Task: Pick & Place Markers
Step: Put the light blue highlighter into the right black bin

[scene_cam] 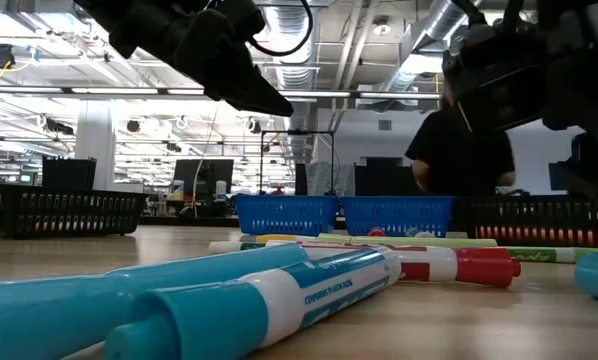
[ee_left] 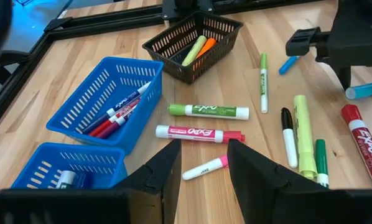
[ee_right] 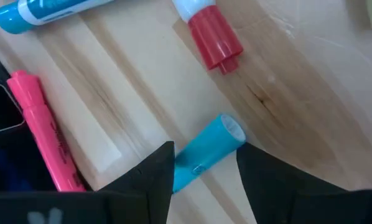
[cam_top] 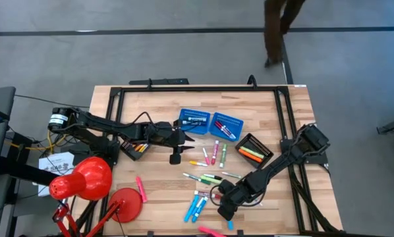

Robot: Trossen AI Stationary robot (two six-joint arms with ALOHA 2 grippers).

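Wood table (cam_top: 164,204) in an open lab, markers (cam_top: 210,155) strewn mid-table, some already in the blue baskets (cam_top: 210,123) and black tray (cam_top: 255,150). Left gripper (ee_left: 201,163) hovers by the baskets, fingers apart, empty. Right gripper (ee_right: 204,162) is low at the near edge, fingers parted around a blue marker (ee_right: 208,149), no grip yet. Risk: angled marker rolls or skews on closing. Marker's tail hidden.

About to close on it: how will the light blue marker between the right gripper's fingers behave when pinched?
The light blue marker looks like a smooth round plastic barrel, so it is probably stiff and light. Lying flat on bare wood between the right gripper's open fingers, it may roll or slip sideways if pinched off-centre.
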